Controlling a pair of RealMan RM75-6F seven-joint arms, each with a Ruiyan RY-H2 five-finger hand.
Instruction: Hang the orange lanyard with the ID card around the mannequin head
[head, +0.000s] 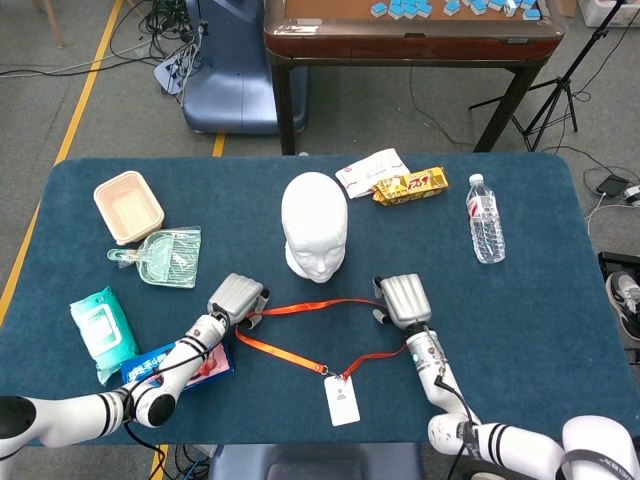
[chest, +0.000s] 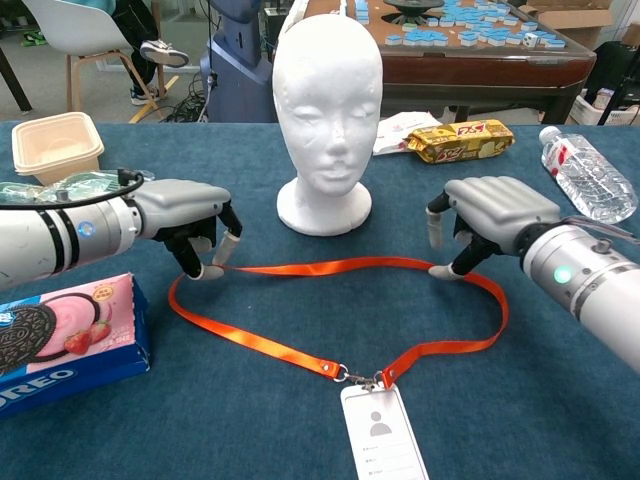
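The orange lanyard lies as a flat loop on the blue table, its ID card at the near end. The white mannequin head stands upright just behind the loop. My left hand pinches the loop's left end against the table. My right hand is over the loop's right side, fingers curved down and apart, one tip over the strap. In the head view the left hand and right hand flank the lanyard in front of the mannequin head.
An Oreo box lies near my left forearm. A water bottle is at the right and a yellow snack pack behind the head. A beige container, green scoop and wipes pack sit at the left.
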